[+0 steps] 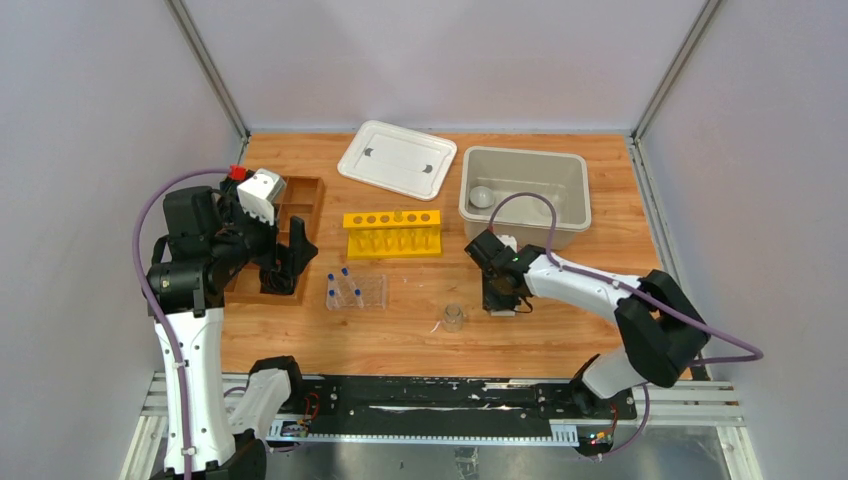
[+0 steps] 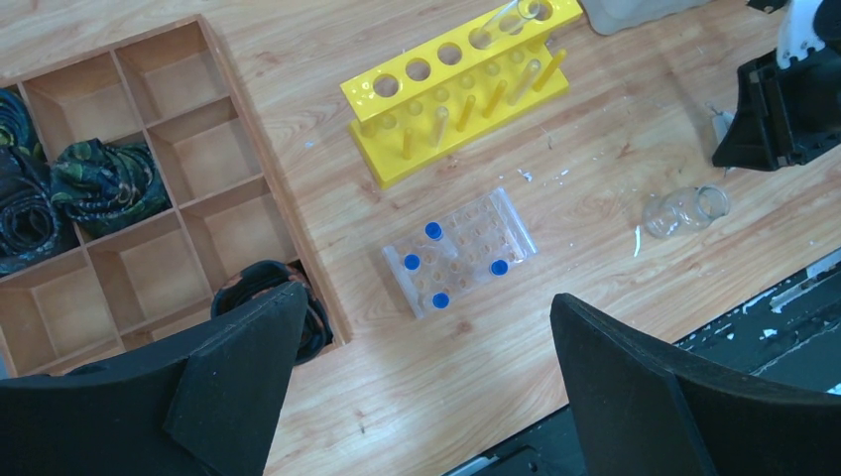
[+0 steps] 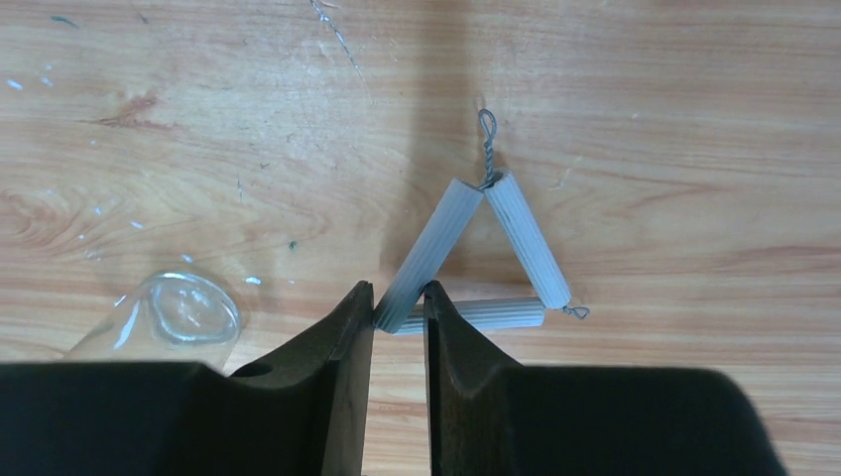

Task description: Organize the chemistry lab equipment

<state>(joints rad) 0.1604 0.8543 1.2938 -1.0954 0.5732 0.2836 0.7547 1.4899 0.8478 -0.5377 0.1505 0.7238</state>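
Observation:
My right gripper (image 3: pixel 399 297) is down at the table with its jaws closed on one corner of the small white triangle (image 3: pixel 526 238), which lies flat on the wood. A small clear glass beaker (image 3: pixel 179 317) stands upright just left of it, and it also shows in the top view (image 1: pixel 454 318). The clear plastic rack (image 1: pixel 356 291) holds several blue-capped tubes (image 2: pixel 433 230). A white dome-shaped piece (image 1: pixel 482 196) sits in the beige bin (image 1: pixel 520 155). My left gripper (image 2: pixel 426 302) is open and empty, above the table between the rack and the wooden tray.
A yellow tube rack (image 1: pixel 392 232) stands behind the clear rack, with one glass tube in it. A wooden compartment tray (image 2: pixel 268 169) at the left holds dark rolled cloths (image 2: pixel 89 178). A white lid (image 1: pixel 397 158) lies at the back.

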